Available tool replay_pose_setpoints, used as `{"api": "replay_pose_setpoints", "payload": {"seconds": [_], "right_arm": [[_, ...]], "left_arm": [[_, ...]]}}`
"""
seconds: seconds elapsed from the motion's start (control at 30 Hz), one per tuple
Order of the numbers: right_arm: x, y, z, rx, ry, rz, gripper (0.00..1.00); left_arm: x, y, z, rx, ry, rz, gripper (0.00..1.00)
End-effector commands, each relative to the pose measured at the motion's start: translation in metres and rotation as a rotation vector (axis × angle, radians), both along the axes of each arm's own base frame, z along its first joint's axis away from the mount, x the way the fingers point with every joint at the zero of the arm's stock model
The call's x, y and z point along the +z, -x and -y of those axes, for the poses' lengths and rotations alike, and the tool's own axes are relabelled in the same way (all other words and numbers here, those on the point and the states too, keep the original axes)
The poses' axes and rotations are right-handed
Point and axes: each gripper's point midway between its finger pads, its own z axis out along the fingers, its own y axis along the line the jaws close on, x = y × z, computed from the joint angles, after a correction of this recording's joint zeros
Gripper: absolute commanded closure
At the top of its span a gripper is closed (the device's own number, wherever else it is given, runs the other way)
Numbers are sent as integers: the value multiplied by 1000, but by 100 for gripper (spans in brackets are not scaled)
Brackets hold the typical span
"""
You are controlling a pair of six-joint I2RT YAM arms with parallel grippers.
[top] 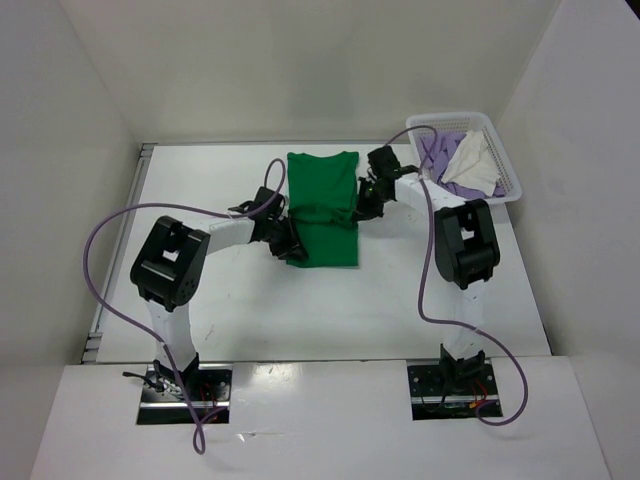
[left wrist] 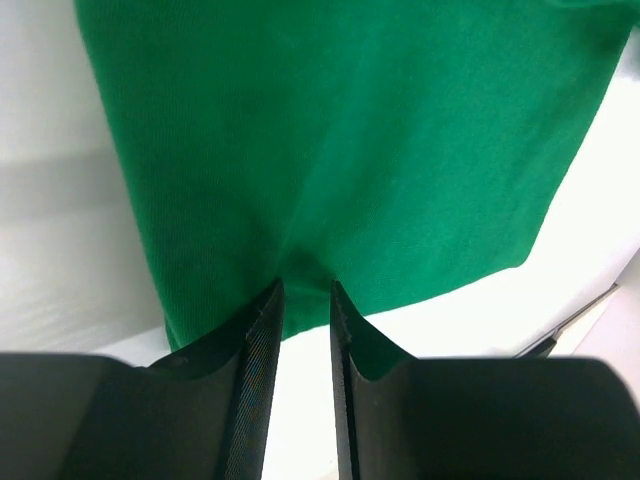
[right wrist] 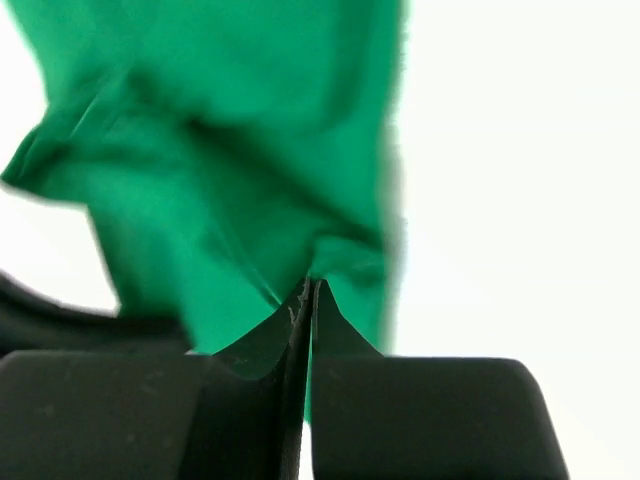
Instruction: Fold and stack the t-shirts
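The bright green t-shirt (top: pixel 322 200) lies lengthwise in the middle of the table, its near half bunched and partly lifted at mid-length. My left gripper (top: pixel 290 243) is at the shirt's left edge. In the left wrist view its jaws (left wrist: pixel 306 285) stand narrowly open, tips at the edge of the green cloth (left wrist: pixel 350 150). My right gripper (top: pixel 362 205) is at the shirt's right edge. In the right wrist view it (right wrist: pixel 312 282) is shut on a pinch of green cloth (right wrist: pixel 230 150). The lavender shirt (top: pixel 437 150) and the cream-white shirt (top: pixel 475 165) lie crumpled in the basket.
The white mesh basket (top: pixel 512 185) stands at the far right of the table, beside the right arm. White walls enclose the table on three sides. Purple cables loop from both arms over the near table.
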Motion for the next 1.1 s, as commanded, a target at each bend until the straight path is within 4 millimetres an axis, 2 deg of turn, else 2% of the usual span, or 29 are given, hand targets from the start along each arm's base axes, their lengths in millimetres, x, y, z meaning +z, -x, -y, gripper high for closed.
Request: {"api": "replay_pose_setpoints", "payload": {"seconds": [0.0, 0.03, 0.13, 0.17, 0.23, 0.27, 0.3, 0.33, 0.37, 0.43, 0.47, 0.53, 0.6, 0.63, 0.67, 0.7, 0.73, 0.87, 0.93, 1.0, 1.07], "right_arm": [[28, -26, 54, -175, 60, 82, 99], [27, -29, 67, -216, 55, 80, 86], [31, -29, 73, -243, 20, 82, 59], [31, -28, 71, -236, 10, 79, 56], [50, -26, 61, -192, 10, 120, 56], [60, -21, 46, -152, 7, 140, 56], [59, -13, 35, -110, -5, 123, 60], [58, -5, 25, -64, -5, 117, 64], [59, 9, 2, -6, -12, 101, 74], [52, 26, -24, 80, -38, 78, 89], [48, 38, -40, 129, -69, 64, 91], [45, 35, -62, 152, -131, 61, 93], [29, 26, -70, 147, -123, 46, 94], [37, 16, -79, 162, -154, 69, 94], [19, 13, -81, 164, -147, 28, 94], [16, 11, -88, 173, -145, 22, 94], [22, -1, -93, 184, -152, 56, 94], [4, -23, -103, 178, -139, 43, 94], [-3, -40, -106, 163, -121, 60, 94], [-4, -61, -105, 137, -104, 92, 94], [1, -76, -104, 110, -111, 117, 94]], "left_arm": [[5, 1, -6, 22, -16, 28, 67], [5, 1, -6, 22, -16, 28, 67], [6, 2, -5, 24, -6, 20, 67], [14, 1, -4, 24, 3, 39, 67], [24, 1, -4, 24, 10, 55, 67], [34, 1, -4, 25, 17, 70, 67], [39, 1, -4, 25, 22, 81, 67], [41, 2, -5, 25, 22, 82, 67], [46, 1, -4, 32, 30, 88, 67], [48, -1, -3, 32, 34, 97, 67], [44, 2, -4, 41, 34, 81, 67], [35, 1, 0, 37, 49, 62, 67], [30, 0, -1, 43, 36, 56, 67], [26, -3, -3, 44, 20, 60, 67], [21, -2, -3, 44, 16, 51, 67], [21, -2, -3, 35, 12, 56, 67], [16, -3, -5, 42, -1, 51, 67], [3, 0, -11, 56, -29, 45, 66], [-5, 8, -14, 62, -38, 15, 66], [-12, 13, -16, 62, -47, -4, 66], [-11, 20, -19, 62, -51, -13, 66]]}}
